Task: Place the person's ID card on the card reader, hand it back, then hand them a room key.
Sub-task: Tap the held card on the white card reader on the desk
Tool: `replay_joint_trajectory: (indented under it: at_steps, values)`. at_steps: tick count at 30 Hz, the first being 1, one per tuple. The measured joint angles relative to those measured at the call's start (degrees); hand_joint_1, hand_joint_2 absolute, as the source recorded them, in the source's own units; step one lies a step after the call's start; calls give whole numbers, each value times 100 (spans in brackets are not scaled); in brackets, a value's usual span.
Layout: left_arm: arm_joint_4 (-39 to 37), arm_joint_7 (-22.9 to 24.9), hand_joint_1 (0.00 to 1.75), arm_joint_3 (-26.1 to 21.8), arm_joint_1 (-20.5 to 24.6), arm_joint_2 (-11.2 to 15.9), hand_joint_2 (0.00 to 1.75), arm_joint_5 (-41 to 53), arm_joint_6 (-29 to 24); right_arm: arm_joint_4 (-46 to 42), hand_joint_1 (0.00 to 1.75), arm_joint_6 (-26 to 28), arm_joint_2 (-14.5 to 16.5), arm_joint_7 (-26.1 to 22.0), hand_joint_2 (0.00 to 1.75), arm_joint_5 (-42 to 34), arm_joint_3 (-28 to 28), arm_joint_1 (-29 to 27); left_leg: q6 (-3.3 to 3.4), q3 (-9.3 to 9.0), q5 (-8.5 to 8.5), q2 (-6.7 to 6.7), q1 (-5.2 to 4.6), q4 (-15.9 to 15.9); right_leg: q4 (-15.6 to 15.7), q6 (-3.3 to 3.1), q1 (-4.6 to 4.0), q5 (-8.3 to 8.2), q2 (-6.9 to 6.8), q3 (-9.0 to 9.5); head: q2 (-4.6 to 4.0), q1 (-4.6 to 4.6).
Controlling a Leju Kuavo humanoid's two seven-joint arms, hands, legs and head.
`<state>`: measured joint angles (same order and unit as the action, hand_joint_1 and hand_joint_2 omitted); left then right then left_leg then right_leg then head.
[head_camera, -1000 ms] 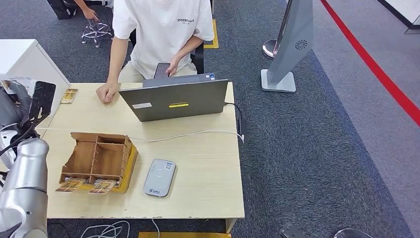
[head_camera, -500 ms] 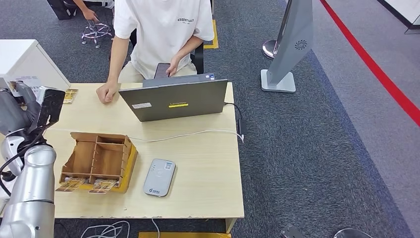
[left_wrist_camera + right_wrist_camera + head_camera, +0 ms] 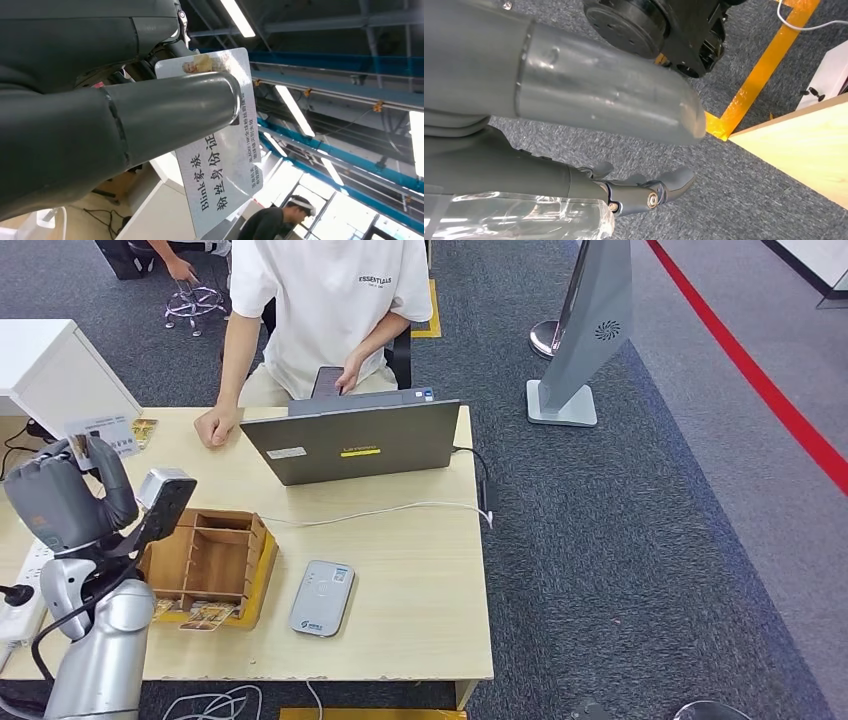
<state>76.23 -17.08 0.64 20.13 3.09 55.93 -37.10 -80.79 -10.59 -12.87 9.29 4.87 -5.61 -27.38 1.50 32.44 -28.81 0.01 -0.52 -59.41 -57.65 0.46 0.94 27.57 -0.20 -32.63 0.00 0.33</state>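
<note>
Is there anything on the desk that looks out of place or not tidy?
Slightly. Two small cards poke out of the front slots of the wooden organizer. Nothing looks spilled or damaged.

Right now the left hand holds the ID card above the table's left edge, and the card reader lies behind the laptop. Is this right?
One part is wrong. The left hand does hold the ID card, but the card reader lies on the table in front of the laptop, on the robot's side, beside the wooden box. The head view shows this.

Head high; wrists close, seemingly opposed.
</note>
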Motion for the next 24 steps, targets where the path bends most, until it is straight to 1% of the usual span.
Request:
replay_joint_trajectory:
  at_steps: [4, 8, 15, 24]
  values:
    - [350, 50, 175, 408, -444, -94, 0, 434, -221, -87, 0, -80, 92, 12, 0, 32, 137, -102, 0, 0, 0, -1, 0, 0, 0, 0, 0, 0, -2, 0, 0, -1]
    - [479, 132, 175, 785, -683, -191, 0, 755, -252, -130, 0, -169, 173, 15, 0, 79, 262, -150, 0, 0, 0, -1, 1, 0, 0, 0, -1, -1, -2, 0, 0, -1]
    - [505, 205, 175, 1273, -864, -295, 0, 1273, -253, -141, 0, -309, 276, 13, 0, 134, 431, -172, 0, 0, 0, -1, 1, 0, 0, 0, -1, -1, -2, 1, 0, -1]
    - [244, 240, 175, 1740, -924, -357, 0, 1427, -252, -133, 0, -404, 312, -16, 0, 137, 541, -160, 0, 1, 0, -1, 1, 0, 0, 0, -1, 0, -2, 0, 0, -1]
